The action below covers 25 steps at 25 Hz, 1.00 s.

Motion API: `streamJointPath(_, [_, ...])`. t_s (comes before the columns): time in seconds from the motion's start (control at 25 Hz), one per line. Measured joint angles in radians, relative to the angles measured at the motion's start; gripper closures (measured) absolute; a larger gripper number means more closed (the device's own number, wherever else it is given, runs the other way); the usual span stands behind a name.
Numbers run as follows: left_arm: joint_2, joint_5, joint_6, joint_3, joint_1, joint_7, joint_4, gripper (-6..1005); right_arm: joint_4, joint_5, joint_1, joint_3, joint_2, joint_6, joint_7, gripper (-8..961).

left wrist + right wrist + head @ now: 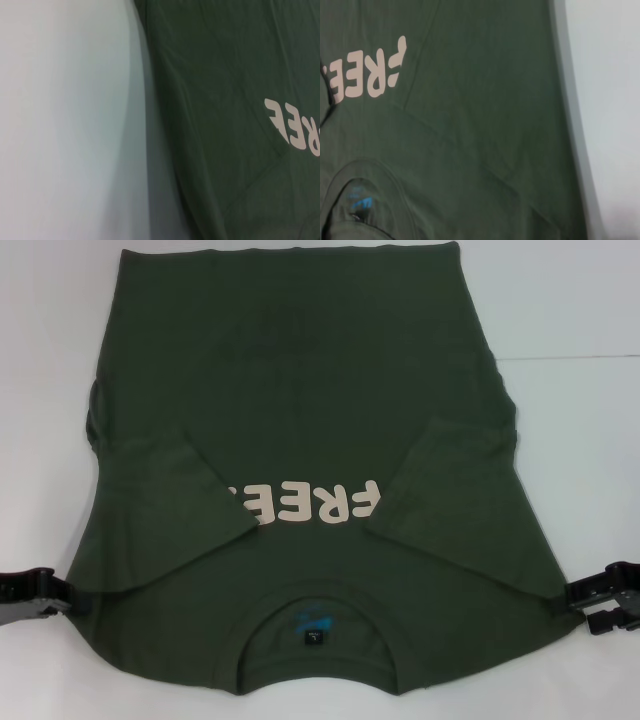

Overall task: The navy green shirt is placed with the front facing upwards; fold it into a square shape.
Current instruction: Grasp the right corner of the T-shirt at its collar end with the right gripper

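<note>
The navy green shirt (300, 420) lies front up on the white table (570, 300), with its collar (312, 615) toward me. Both short sleeves (190, 490) are turned inward over the chest and partly cover the cream lettering (305, 502). A small black neck tag (313, 637) shows inside the collar. My left gripper (68, 598) sits at the shirt's left shoulder edge. At the right shoulder edge is my right gripper (578, 602). The left wrist view shows the shirt (225, 150) beside bare table. In the right wrist view I see the shirt (470, 125), its lettering and the collar.
White tabletop (60, 125) surrounds the shirt on the left, right and far sides. The shirt's hem reaches the far edge of the head view. A wide shadow runs along each side edge of the cloth in the wrist views.
</note>
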Motion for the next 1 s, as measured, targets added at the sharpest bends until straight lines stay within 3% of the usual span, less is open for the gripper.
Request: streamJointPath(1.0, [0.000, 0.000, 0.003, -0.004, 0.000, 0.003, 0.000, 966, 0.003, -0.003, 0.007, -0.002, 0.014, 0.019, -0.005, 188])
